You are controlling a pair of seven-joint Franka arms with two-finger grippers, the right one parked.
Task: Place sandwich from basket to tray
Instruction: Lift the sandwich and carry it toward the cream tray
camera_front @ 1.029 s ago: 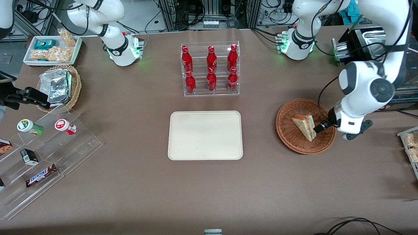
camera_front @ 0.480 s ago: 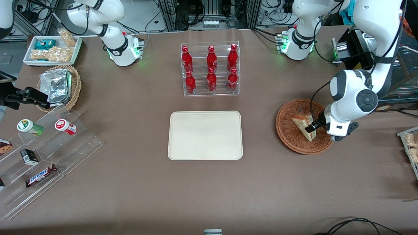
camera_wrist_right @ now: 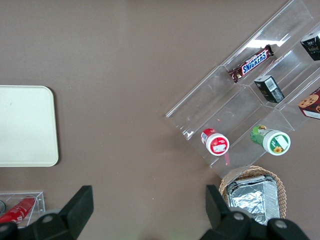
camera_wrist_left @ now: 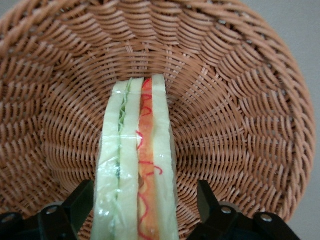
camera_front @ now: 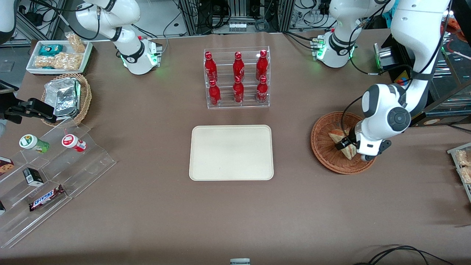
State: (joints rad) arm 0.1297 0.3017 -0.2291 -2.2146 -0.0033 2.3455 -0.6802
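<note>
The gripper [camera_wrist_left: 137, 210] has slid in over the basket [camera_front: 323, 154], its open fingers [camera_wrist_left: 75, 205] now straddling the sandwich [camera_wrist_left: 137, 170]. Not yet clamped; closing seems next, the tray [camera_front: 231, 152] well apart.

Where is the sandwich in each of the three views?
Front view: the sandwich lies in the basket toward the working arm's end of the table, with the pincer at it.
Left wrist view: the sandwich stands on edge between the open pincer's fingers, with wicker all round.
Right wrist view: not in it.
Shared landmark: the basket in the front and left wrist views; the tray links front and right wrist.
</note>
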